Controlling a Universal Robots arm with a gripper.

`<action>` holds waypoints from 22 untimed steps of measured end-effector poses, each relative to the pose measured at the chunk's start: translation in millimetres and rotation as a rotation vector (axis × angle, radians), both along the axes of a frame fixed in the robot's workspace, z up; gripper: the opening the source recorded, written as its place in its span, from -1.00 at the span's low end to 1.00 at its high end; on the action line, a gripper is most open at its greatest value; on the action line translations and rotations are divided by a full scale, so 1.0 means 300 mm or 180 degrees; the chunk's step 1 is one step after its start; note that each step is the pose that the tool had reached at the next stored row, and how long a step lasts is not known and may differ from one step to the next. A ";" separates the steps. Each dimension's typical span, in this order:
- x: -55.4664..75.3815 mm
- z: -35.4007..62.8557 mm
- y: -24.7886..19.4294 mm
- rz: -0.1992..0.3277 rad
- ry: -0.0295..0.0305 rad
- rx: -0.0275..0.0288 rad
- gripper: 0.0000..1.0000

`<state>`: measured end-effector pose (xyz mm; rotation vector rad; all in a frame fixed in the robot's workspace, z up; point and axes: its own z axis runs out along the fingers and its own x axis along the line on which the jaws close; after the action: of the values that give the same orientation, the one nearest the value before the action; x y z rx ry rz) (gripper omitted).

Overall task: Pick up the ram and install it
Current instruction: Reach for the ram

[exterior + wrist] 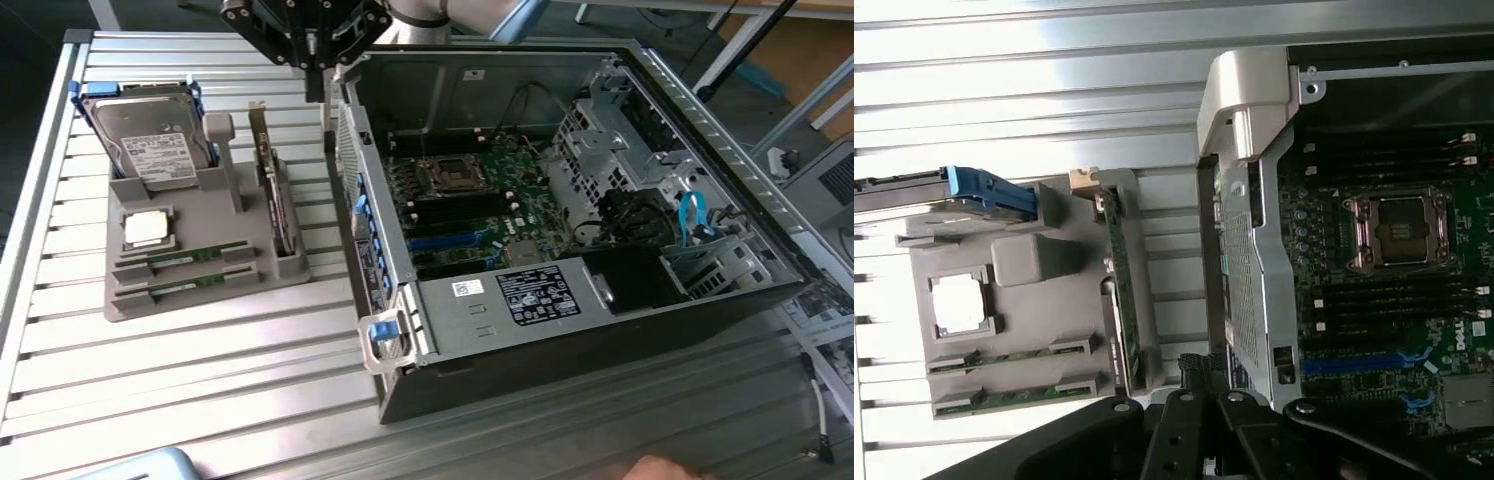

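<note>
Exterior view. The gripper (pixel 315 92) hung at the far side of the scene with its fingers closed together and nothing between them, seen above the gap between the grey holder (pixel 200 300) and the open computer case (pixel 534 330). The holder lay on the slatted metal surface (pixel 174 380) to the exterior view's left of the case. At the holder's near end, two green sticks lay in parallel slots: the far ram stick (pixel 183 258) and the near ram stick (pixel 180 288), both well apart from the gripper. Just beyond them sat the processor chip (pixel 147 228), then the hard drive (pixel 154 145). The expansion card (pixel 276 195) stood upright along the holder's right edge. Inside the case, the motherboard (pixel 481 200) lay exposed.

Wrist view. The gripper (pixel 1197 400) appeared closed and empty beside the case wall (pixel 1249 290). The far ram stick (pixel 1004 358) and near ram stick (pixel 1004 398) rested in their slots, next to the processor chip (pixel 959 303). The processor socket (pixel 1399 232) showed on the motherboard (pixel 1354 330).
</note>
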<state>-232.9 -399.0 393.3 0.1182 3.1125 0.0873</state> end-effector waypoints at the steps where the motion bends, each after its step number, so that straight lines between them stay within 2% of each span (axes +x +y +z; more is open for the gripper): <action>1: -0.004 0.000 0.000 0.0000 0.0000 0.0000 -0.79; 7: -0.034 0.000 0.000 0.0000 0.0000 0.0000 -0.79; 22: -0.137 0.000 0.000 0.0000 0.0000 0.0000 -0.79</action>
<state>-274.1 -399.0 393.3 0.1183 3.1124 0.0873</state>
